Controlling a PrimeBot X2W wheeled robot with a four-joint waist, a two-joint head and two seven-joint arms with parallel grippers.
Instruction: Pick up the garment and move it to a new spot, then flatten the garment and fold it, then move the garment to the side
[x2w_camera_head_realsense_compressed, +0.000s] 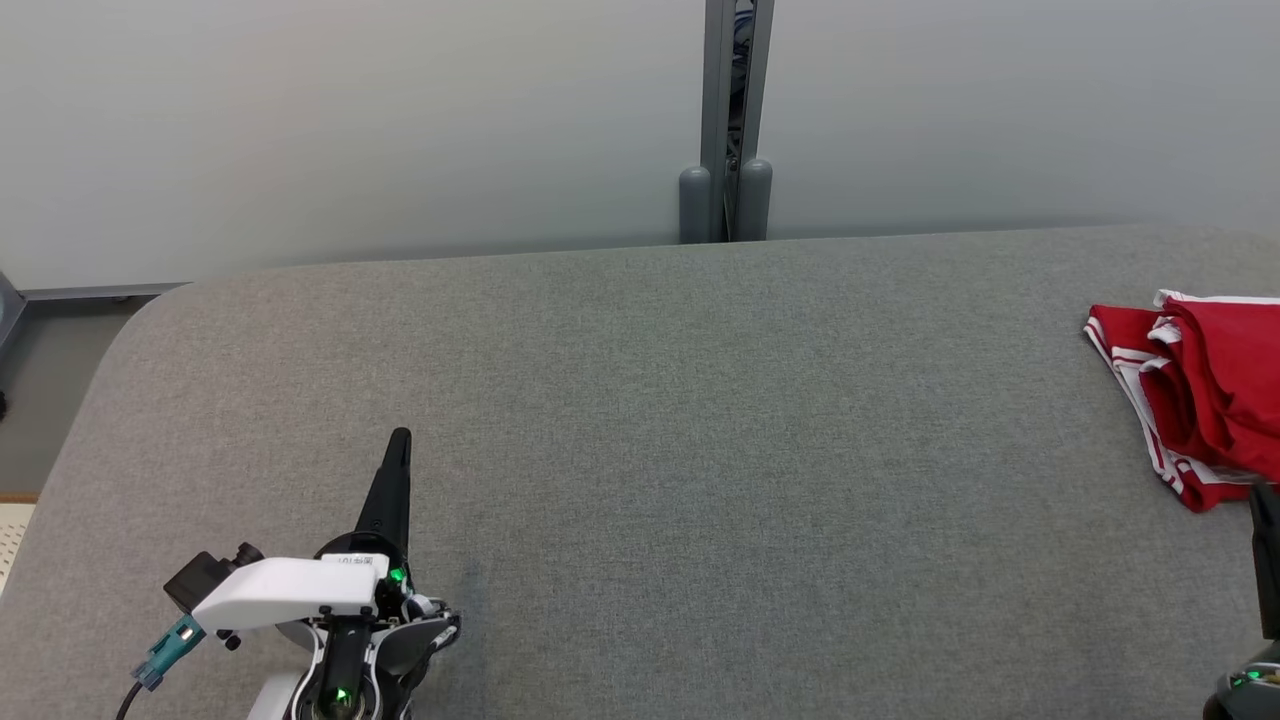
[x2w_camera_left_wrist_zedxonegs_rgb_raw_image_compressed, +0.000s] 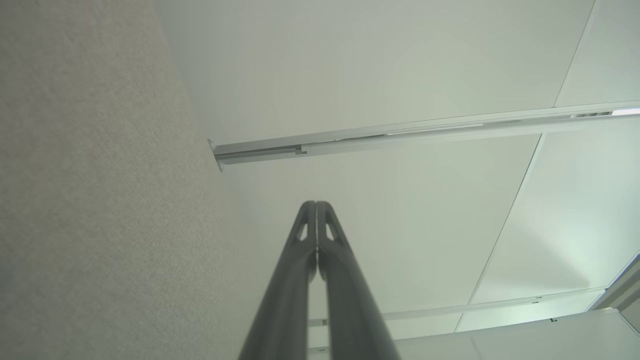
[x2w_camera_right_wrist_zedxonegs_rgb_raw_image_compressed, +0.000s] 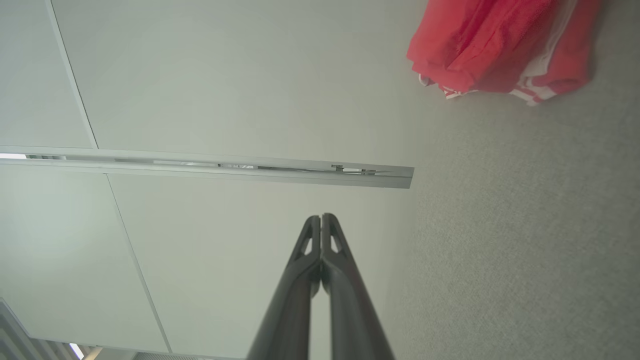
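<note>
The grey padded surface (x2w_camera_head_realsense_compressed: 640, 450) spreads wide under both arms. The red garment (x2w_camera_head_realsense_compressed: 1200, 400) with white trim lies bunched on it, just ahead of the right gripper (x2w_camera_head_realsense_compressed: 1265, 500) and well apart from the left gripper (x2w_camera_head_realsense_compressed: 399, 440) — both are pinched fully together and carry nothing. The cloth looks light and limp, likely to sag and unfold when lifted, so a thick fold or the striped hem nearest the right fingertips seems the safest hold. The head view cuts the heap off at its edge; the right wrist view gives only part of its layered folds — ahead and to one side of the fingers (x2w_camera_right_wrist_zedxonegs_rgb_raw_image_compressed: 297, 290).
</note>
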